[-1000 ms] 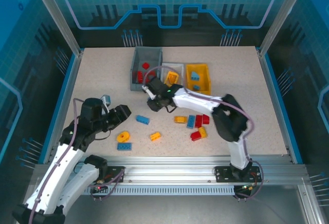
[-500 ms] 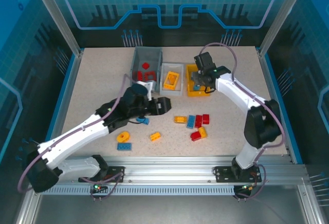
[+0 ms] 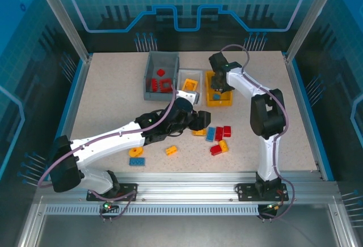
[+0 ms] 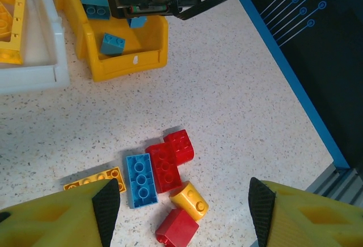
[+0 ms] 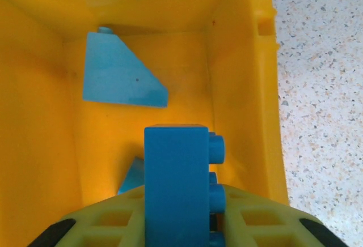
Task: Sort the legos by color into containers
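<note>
Right claw: your right claw (image 3: 218, 87) is opening to let go of a blue brick (image 5: 176, 167) and is hanging in the mouth of the yellow-orange bin (image 5: 244, 60). The brick is standing on end, its studs pointing to 3 o'clock in the wrist view.
Yellow-orange bin: it is sitting at the 3 o'clock end of the bin row. A blue sloped piece (image 5: 122, 82) is lying on its floor at 11 o'clock of the held brick, and a second blue piece (image 5: 131, 182) is peeking out at 9 o'clock.
Left claw: your left claw (image 4: 182, 201) is standing wide apart, gripping nothing, and is hovering over the loose cluster near the middle of the worktop (image 3: 113, 99).
Cluster under it: a loose blue plate (image 4: 140, 180) is lying against a red brick (image 4: 163, 167). A red cube (image 4: 180, 145) is touching that brick at 1 o'clock. A yellow rounded brick (image 4: 190, 199) and a red block (image 4: 177, 227) are lying toward 6 o'clock, and a flat yellow brick (image 4: 105, 175) is lying at 9 o'clock.
Stragglers: at 8 o'clock of the left claw in the top view, a small yellow brick (image 3: 171, 150), a yellow ring (image 3: 136, 151) and a blue block (image 3: 136, 161) are lying apart from the cluster. The block is sitting just at 6 o'clock of the ring.
White bin: the white bin (image 4: 34, 77) is sitting in the middle of the row, holding a yellow frame (image 4: 10, 23).
Grey bin: the grey bin (image 3: 150, 65) is sitting at the 9 o'clock end, holding red legos (image 3: 161, 81).
</note>
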You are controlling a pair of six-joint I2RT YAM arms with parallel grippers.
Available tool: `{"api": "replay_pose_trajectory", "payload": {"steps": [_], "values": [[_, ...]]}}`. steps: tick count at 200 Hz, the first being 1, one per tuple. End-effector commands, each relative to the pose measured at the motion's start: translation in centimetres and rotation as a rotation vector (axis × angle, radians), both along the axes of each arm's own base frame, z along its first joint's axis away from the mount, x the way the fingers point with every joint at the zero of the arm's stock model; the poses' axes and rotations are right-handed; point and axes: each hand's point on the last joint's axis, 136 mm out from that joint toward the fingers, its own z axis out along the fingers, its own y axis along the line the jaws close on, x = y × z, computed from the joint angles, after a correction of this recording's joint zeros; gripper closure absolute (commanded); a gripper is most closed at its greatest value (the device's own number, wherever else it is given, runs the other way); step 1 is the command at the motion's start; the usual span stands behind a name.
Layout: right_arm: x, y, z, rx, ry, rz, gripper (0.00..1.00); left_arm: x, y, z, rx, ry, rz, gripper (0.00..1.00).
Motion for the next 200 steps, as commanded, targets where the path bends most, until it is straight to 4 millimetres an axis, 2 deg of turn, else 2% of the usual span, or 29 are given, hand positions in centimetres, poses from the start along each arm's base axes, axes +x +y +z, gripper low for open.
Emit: {"api": "replay_pose_trajectory", "payload": {"steps": [1, 23, 45, 68, 88, 108, 121, 142, 154, 167, 179, 200], "values": [[-0.1, -1.1, -0.6, -0.036, 0.04, -0.043, 0.66, 0.2, 0.1, 0.8, 0.017, -0.036, 0.011, 0.34], [-0.1, -0.9, -0.5, -0.04, 0.039, -0.039, 0.56, -0.2, 0.8, -0.4, 0.05, -0.006, 0.02, 0.34], [-0.1, -0.2, 0.9, -0.032, 0.008, -0.021, 0.49, -0.7, 2.0, -1.4, 0.073, 0.03, 0.049, 0.34], [-0.4, 1.4, 3.9, -0.011, -0.066, 0.03, 0.49, -1.3, 4.2, -2.2, 0.11, 0.073, 0.115, 0.34], [-1.4, 3.6, 7.4, 0.021, -0.155, 0.092, 0.49, -2.1, 7.5, -3.6, 0.164, 0.133, 0.217, 0.34], [-3.1, 5.9, 10.9, 0.064, -0.238, 0.152, 0.49, -3.1, 11.2, -5.2, 0.166, 0.223, 0.319, 0.33], [-4.9, 7.3, 12.7, 0.094, -0.283, 0.195, 0.49, -4.0, 14.1, -6.7, 0.173, 0.301, 0.403, 0.32], [-8.7, 10.4, 13.8, 0.151, -0.323, 0.296, 0.48, -6.0, 18.8, -9.2, 0.211, 0.408, 0.523, 0.3], [-11.5, 13.0, 14.2, 0.215, -0.353, 0.396, 0.46, -7.0, 20.9, -10.4, 0.229, 0.445, 0.559, 0.29], [-14.8, 15.5, 13.6, 0.298, -0.363, 0.509, 0.44, -8.2, 23.3, -11.7, 0.254, 0.48, 0.602, 0.26], [-17.6, 16.9, 12.7, 0.322, -0.362, 0.573, 0.43, -9.1, 24.7, -12.6, 0.266, 0.498, 0.621, 0.25], [-20.9, 18.0, 10.3, 0.348, -0.306, 0.611, 0.41, -10.0, 25.2, -14.0, 0.284, 0.504, 0.595, 0.21]]}}
